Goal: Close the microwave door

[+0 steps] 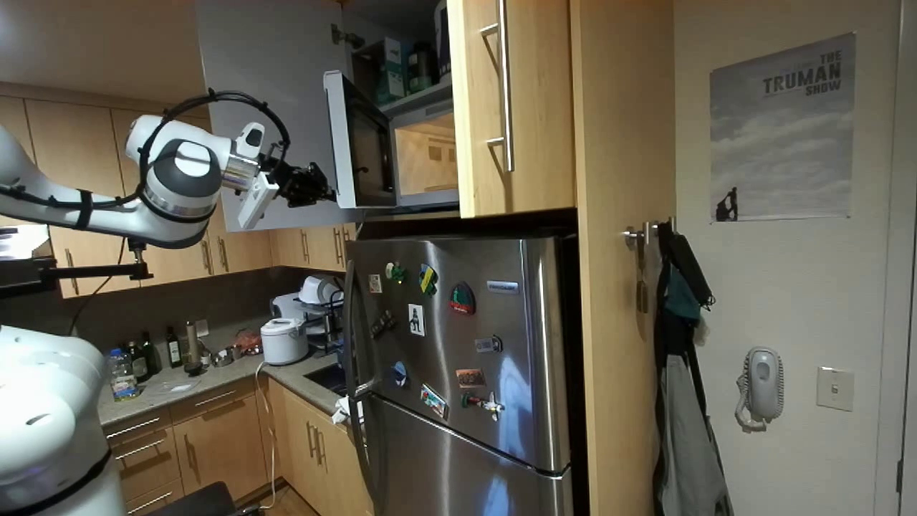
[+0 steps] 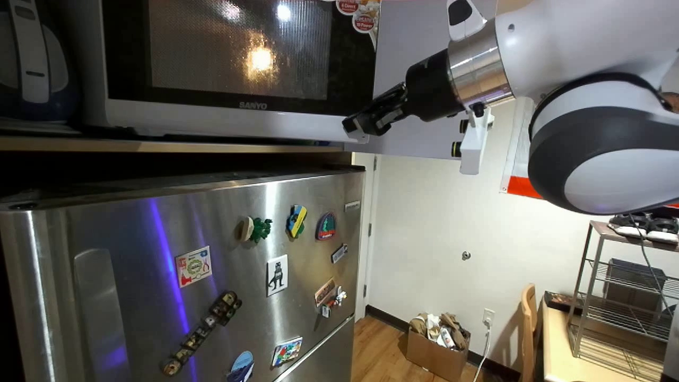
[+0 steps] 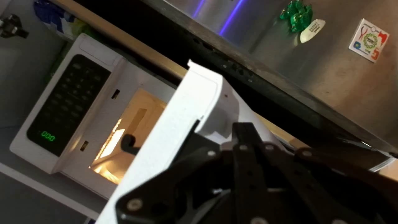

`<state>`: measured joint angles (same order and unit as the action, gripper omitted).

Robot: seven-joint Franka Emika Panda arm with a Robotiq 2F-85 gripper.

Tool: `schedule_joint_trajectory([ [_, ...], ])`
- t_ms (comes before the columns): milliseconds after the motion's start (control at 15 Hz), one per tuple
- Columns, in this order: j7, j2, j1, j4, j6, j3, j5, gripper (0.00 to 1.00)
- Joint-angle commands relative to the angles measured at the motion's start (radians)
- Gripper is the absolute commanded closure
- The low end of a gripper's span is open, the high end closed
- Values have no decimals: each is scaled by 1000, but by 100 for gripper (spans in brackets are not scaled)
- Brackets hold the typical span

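Seen in an exterior view, the microwave (image 1: 426,165), lit within, stands above the fridge (image 1: 448,335), right of the visible edge of the counter (image 1: 222,373). Its door (image 1: 367,147) is swung open. The arm (image 1: 179,172) reaches up to it; the jaws are closed together, their tips just beside the door's outer face, near its free lower corner. Whether they touch it I cannot tell. A green display (image 3: 48,136) glows in the wrist view. A cooker (image 1: 285,344) sits by the counter's inner corner, dark bottles (image 1: 150,355) near its back edge.
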<state>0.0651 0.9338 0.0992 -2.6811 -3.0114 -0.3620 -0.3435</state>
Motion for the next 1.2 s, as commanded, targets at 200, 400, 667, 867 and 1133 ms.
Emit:
schedule_joint_trajectory([
  [200, 24, 14, 100, -17, -52, -42, 48, 100],
  [400, 28, 5, 128, -9, -52, -55, 57, 100],
  [667, 40, -20, 168, 19, -35, -98, 69, 100],
  [867, 71, -48, 211, 59, -9, -162, 68, 100],
  [1133, 114, -78, 277, 123, 14, -246, 67, 100],
])
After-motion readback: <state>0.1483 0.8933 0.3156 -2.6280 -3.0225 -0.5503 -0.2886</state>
